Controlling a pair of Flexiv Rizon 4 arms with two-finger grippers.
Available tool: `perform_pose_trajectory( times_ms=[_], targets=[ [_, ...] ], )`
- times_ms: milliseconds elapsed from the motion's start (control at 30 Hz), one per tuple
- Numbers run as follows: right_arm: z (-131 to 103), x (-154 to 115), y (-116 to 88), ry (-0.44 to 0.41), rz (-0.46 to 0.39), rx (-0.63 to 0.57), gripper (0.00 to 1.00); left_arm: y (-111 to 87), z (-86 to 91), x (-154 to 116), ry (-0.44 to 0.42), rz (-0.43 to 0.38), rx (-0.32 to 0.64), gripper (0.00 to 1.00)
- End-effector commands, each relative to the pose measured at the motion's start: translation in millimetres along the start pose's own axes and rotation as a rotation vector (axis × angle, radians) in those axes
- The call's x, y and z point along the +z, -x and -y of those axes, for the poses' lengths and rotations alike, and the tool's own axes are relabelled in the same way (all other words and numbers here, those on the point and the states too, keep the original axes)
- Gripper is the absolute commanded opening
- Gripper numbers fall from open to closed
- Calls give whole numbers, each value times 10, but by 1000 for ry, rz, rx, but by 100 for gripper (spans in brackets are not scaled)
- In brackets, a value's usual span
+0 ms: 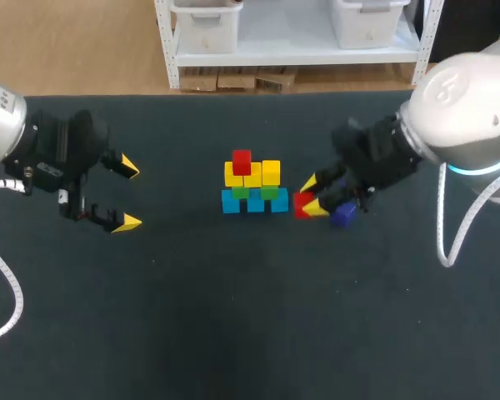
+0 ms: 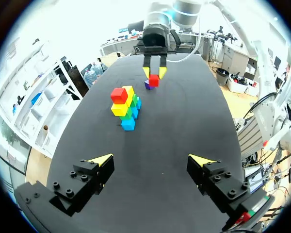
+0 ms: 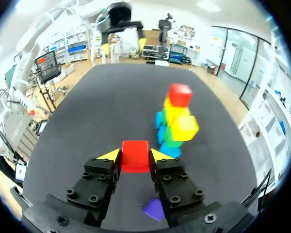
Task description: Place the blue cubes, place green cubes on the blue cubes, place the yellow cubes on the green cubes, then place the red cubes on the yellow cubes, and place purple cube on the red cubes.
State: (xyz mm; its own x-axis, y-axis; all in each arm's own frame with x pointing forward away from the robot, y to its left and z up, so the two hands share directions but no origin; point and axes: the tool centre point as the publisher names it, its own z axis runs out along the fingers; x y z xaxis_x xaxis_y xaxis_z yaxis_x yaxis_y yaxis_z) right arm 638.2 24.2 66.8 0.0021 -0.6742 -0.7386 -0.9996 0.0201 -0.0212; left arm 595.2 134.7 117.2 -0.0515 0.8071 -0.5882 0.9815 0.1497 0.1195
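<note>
The right gripper point(image 1: 311, 197) is clamping a red cube point(image 1: 301, 205) between both fingers, just beside the cube stack point(image 1: 252, 190). A purple cube point(image 1: 343, 215) is lying just past that one, farther from the stack. The left gripper point(image 1: 127, 194) is hanging with fingers spread wide, well apart from the stack's opposite side.

The cube stack point(image 1: 252, 185) is standing at the middle of the table point(image 1: 233, 317). Its bottom row point(image 1: 254, 202) of three cubes is carrying a second row point(image 1: 269, 193) of two. Those are carrying a third row point(image 1: 252, 175) of three, and the topmost cube point(image 1: 242, 161) is sitting toward that row's left end. The right end effector point(image 1: 311, 197) is hanging just right of the stack, and the held cube point(image 1: 301, 204) is touching both its fingers. A loose cube point(image 1: 343, 216) is lying just right of the held cube. The left end effector point(image 1: 129, 194) is hanging well apart to the left, with its fingers spread.
</note>
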Motion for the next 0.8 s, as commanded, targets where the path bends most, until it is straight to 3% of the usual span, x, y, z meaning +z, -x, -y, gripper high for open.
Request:
perform_pose_trajectory(
  times_ms=[33,367,800],
  targets=[
    [192,-69,60,-1,20,-11,0,-23,11,-2,3,8,3,100],
    [611,-148,275,-46,20,-46,0,-23,11,-2,3,8,3,100],
    [762,-90,514,24,74,-41,0,-23,11,-2,3,8,3,100]
  ],
)
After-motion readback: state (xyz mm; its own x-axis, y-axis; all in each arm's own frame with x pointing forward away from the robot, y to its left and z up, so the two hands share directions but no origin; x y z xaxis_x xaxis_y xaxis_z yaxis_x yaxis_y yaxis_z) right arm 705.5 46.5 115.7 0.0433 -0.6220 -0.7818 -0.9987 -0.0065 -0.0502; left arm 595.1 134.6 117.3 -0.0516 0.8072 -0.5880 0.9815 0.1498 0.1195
